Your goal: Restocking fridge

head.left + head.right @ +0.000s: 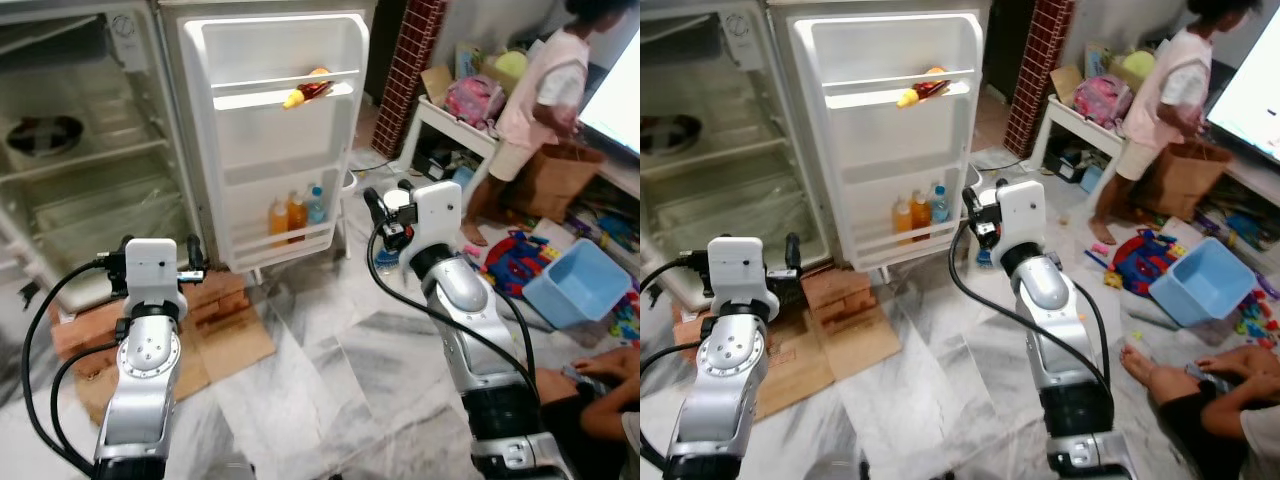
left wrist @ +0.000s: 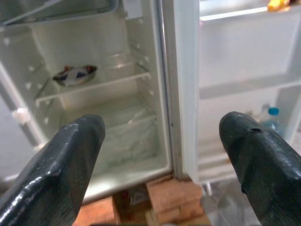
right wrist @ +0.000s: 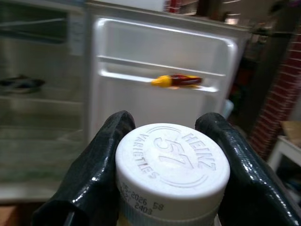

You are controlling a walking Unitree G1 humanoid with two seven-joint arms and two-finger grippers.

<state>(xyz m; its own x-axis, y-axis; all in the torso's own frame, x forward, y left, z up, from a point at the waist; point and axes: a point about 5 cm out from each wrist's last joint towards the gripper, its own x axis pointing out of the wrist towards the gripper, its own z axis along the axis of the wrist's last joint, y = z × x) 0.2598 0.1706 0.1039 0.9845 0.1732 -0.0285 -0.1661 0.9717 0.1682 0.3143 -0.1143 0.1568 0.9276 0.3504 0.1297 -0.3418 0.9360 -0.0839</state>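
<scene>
Two grippers are up in front of the open fridge (image 1: 90, 150). Right gripper (image 3: 171, 165) has its fingers (image 3: 96, 174) closed on either side of a bottle (image 3: 171, 167), white cap facing the wrist camera, embossed "HEINZ 57 VARIETIES". The bottle is held aloft near the door (image 1: 280, 130), roughly level with the lower door shelf and just to the side of it. Body of the bottle is hidden behind the cap, so contents and fill level are unknown.

Left gripper (image 2: 164, 155) is spread wide and holds nothing, pointing at the seam between the fridge cavity and the door.

Door stock: three drinks (image 1: 296, 213) upright on the lower shelf, a yellow-and-red item (image 1: 305, 93) lying across the upper rail. A dish (image 2: 74, 75) sits on an inner shelf. The fridge stands on bricks (image 1: 215, 295).

Handling judgement: the cap is rigid plastic, smooth and rounded, so likely slippery under the pads. The grip sits at cap level, which I judge risks twisting or swinging if the bottle is full and heavy. A hold lower on the body would be steadier. The bottle should be kept upright for shelving.

A person (image 1: 545, 100) stands at the far right by a table (image 1: 440, 120). A blue bin (image 1: 580, 285) and toys lie on the floor.
</scene>
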